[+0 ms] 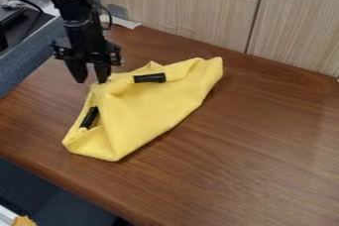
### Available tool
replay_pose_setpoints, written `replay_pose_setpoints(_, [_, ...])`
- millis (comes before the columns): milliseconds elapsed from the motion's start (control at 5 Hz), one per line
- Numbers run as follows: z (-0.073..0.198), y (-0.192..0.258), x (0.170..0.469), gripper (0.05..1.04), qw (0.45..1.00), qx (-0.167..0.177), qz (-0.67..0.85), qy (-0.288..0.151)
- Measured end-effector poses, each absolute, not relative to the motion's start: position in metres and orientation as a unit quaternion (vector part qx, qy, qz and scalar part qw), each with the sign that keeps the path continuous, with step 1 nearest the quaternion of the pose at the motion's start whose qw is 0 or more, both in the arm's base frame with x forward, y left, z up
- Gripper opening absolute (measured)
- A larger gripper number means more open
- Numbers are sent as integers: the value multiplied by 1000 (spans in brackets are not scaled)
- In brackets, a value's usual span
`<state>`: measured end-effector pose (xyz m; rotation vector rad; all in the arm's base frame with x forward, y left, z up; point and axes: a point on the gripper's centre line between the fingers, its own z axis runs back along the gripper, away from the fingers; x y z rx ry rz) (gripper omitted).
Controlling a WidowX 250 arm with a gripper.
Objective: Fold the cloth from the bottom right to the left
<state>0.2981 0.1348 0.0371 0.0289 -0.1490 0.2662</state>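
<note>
Hanging beside the upper-left edge of a rumpled yellow cloth (159, 108) on a wood-grain table (265, 145), a black two-finger gripper (92, 80), its fingers parted around nothing, has the cloth's long lower-right edge, likely the coming fold's target, on the far side.

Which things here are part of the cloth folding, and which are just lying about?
Part of the job:
yellow cloth
gripper
table

Seemingly just lying about:
upper black piece and lower black piece, both against the cloth
white scrap by the wall
</note>
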Motion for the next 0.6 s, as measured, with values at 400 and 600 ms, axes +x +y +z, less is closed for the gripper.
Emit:
replay_pose_setpoints(400, [67, 137, 293, 1006, 986, 23, 135, -97])
replay_pose_setpoints(600, [92, 137, 287, 1001, 983, 38, 137, -120])
